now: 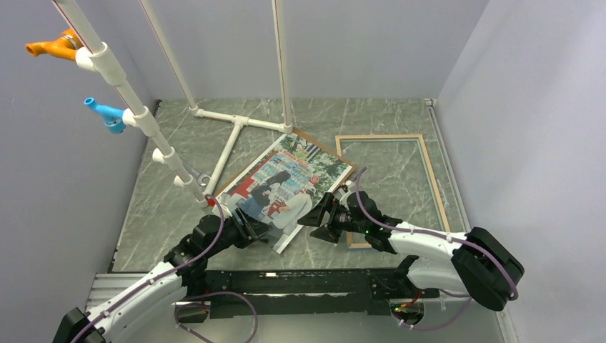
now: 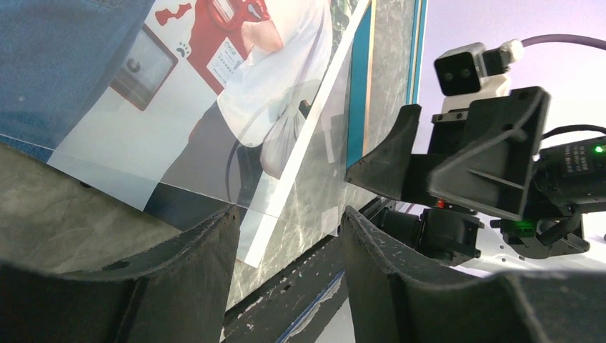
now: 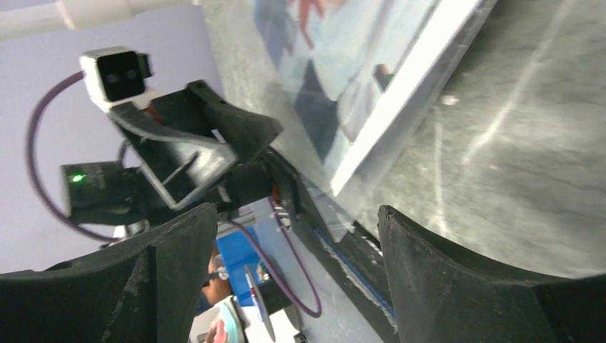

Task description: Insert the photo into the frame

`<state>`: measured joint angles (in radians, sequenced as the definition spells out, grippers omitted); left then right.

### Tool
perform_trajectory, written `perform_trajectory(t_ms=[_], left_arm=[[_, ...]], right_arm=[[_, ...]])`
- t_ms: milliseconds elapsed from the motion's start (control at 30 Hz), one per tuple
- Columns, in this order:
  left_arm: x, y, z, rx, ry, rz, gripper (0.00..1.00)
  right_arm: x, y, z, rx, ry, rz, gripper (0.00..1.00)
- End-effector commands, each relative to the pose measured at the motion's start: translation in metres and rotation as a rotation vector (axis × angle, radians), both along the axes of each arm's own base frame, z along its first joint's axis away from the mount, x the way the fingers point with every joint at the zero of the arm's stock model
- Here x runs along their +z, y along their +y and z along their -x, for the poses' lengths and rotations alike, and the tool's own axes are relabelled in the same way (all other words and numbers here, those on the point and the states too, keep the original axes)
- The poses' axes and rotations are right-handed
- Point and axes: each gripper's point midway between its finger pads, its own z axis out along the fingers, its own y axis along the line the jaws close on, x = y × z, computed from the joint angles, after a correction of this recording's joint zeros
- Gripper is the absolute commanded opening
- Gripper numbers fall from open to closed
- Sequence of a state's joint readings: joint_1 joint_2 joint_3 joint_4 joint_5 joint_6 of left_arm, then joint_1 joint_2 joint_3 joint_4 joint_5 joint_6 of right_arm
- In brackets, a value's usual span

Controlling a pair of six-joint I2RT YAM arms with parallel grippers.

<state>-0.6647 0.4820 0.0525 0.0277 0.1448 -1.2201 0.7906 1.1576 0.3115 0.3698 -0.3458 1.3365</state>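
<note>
One print, the photo (image 1: 286, 186), lay picture-up in the middle of the top view, its long axis running from lower left to upper right, with the frame (image 1: 379, 137) just beside it on the right. Its lower-left short edge met the left gripper (image 1: 251, 230), which was partly open and empty. The right gripper (image 1: 319, 221), wide open, faced the lower-right long edge, slightly apart.

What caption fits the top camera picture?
Left gripper and right gripper, both open, flank the photo; the frame lies beside it.
</note>
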Motion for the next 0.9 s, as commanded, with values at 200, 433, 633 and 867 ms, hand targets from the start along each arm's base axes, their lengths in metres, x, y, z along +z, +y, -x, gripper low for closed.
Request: perform_trajectory(t_ms=[200,433,633,867], left_arm=[[0.025,-0.006,-0.005,-0.005,-0.064,0.067,0.59],[0.024,-0.005,-0.004,-0.002,-0.062,0.066,0.59],[0.025,-0.004,-0.003,-0.001,-0.064,0.064,0.59],[0.023,-0.005,-0.003,-0.006,-0.064,0.066,0.59]], right_arm=[[-0.03,-0.009,-0.018,-0.064,0.02,0.078,0.84],[-0.003,0.011,-0.044,-0.077,-0.053,-0.076,0.82],[0.019,0.003,-0.057,-0.156,-0.104,-0.119,0.79],[0.024,-0.029,-0.067,-0.284,-0.168,-0.072,0.79]])
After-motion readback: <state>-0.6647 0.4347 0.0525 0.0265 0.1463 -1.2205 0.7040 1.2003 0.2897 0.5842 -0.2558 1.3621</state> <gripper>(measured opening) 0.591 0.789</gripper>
